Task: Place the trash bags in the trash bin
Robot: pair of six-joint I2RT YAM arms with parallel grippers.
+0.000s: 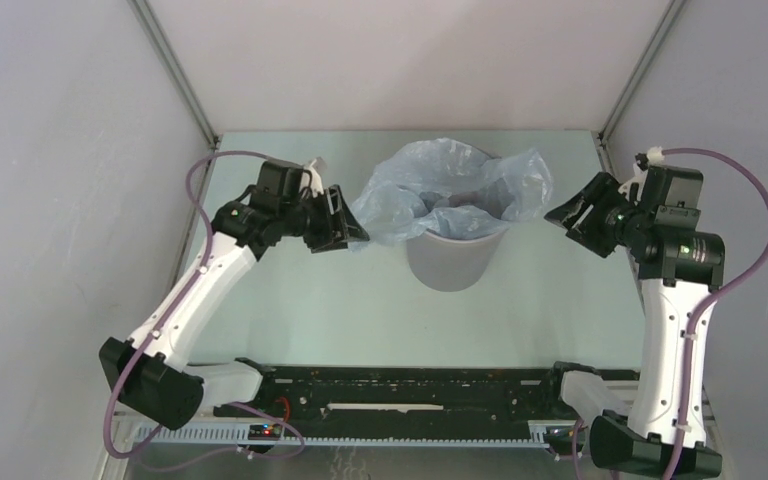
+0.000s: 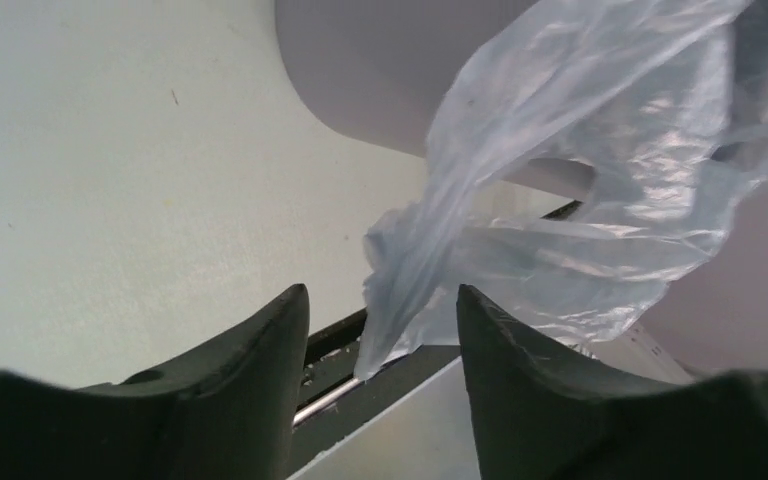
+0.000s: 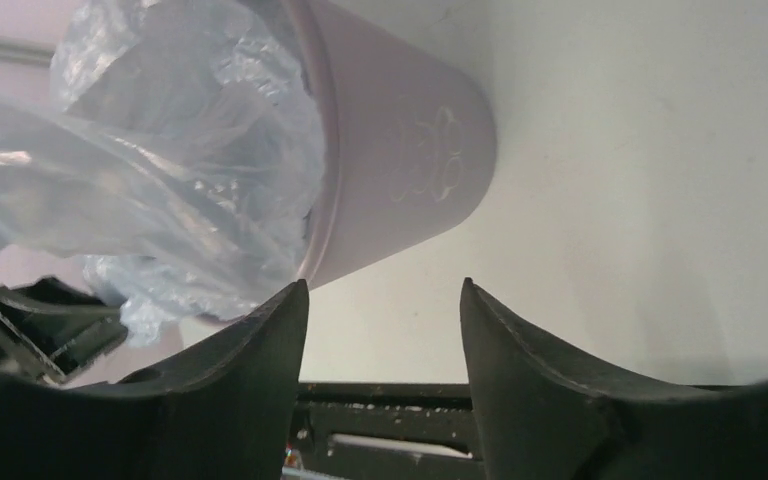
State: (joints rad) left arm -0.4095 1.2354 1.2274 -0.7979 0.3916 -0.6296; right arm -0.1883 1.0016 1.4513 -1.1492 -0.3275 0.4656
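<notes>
The pale blue trash bag [image 1: 450, 185] sits in and drapes over the rim of the light grey trash bin [image 1: 447, 262] in the middle of the table. My left gripper [image 1: 345, 222] is open just left of the bin; in the left wrist view a hanging corner of the bag [image 2: 400, 300] dangles between its fingers [image 2: 520, 360] with neither finger pressing on it. My right gripper [image 1: 572, 218] is open and empty to the right of the bin. In the right wrist view the bin [image 3: 400, 170] and bag [image 3: 180, 190] lie up and left of the jaws.
The pale table [image 1: 330, 310] is walled by grey panels on both sides and at the back. A black rail [image 1: 410, 390] with the arm bases runs along the near edge.
</notes>
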